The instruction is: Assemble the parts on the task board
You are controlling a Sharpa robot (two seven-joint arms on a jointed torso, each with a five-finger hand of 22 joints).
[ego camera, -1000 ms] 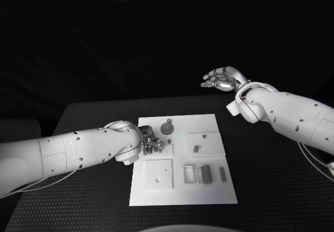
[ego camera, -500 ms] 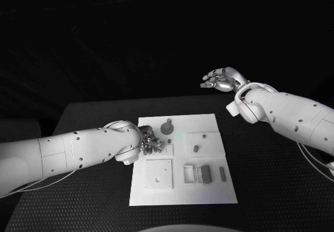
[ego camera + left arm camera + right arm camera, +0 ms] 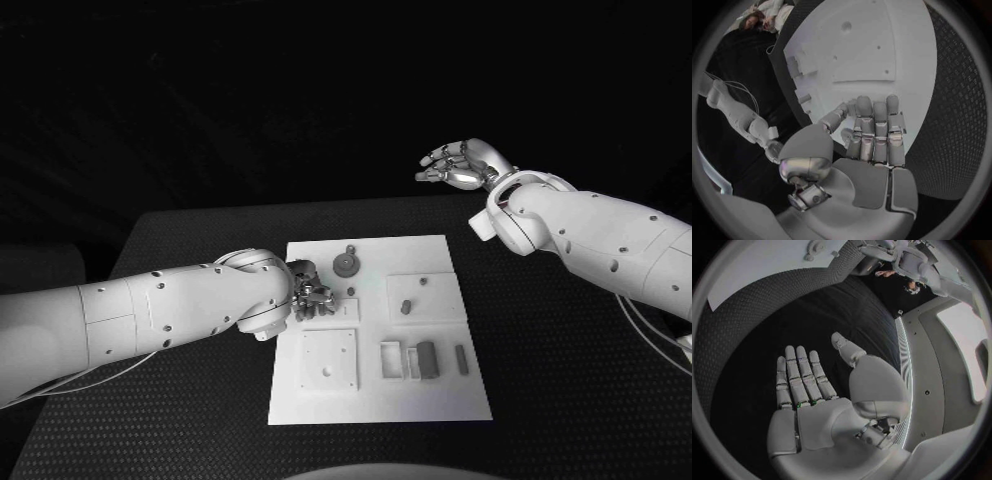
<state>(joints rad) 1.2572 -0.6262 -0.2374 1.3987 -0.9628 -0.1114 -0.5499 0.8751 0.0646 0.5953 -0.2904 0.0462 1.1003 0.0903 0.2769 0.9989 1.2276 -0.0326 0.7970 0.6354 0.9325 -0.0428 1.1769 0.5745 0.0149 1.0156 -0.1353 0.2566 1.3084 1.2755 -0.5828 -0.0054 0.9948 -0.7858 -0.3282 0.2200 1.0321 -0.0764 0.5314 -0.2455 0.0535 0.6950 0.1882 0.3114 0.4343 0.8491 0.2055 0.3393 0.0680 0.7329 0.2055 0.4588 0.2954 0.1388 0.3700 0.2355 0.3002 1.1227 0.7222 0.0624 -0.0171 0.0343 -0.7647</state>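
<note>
The task board (image 3: 378, 330) lies in the middle of the head view, on the black bench (image 3: 173, 250), with its long side running away from the robot. Several small grey parts rest on it: a round part (image 3: 346, 264) near its upper left, a small peg (image 3: 408, 307) on a raised square right of centre, and a dark bar (image 3: 426, 358) beside a slimmer bar (image 3: 460, 359) in the lower right. A square plate (image 3: 329, 360) with small holes sits at the lower left of the board.

The left hand (image 3: 310, 297) hangs over the left edge of the board, just below the round part. In the left wrist view its fingers (image 3: 874, 132) lie straight and side by side, spread flat toward the white board surface, and it appears to hold a small part. That low, flat posture suggests it is holding still over the board's left side, probably to place the piece.

The right hand (image 3: 462, 164) is raised in the upper right of the head view, well apart from the board, likely parked out of the way. Its fingers (image 3: 798, 375) are extended and slightly apart, holding nothing.

Assembly looks barely started; most parts lie loose.
</note>
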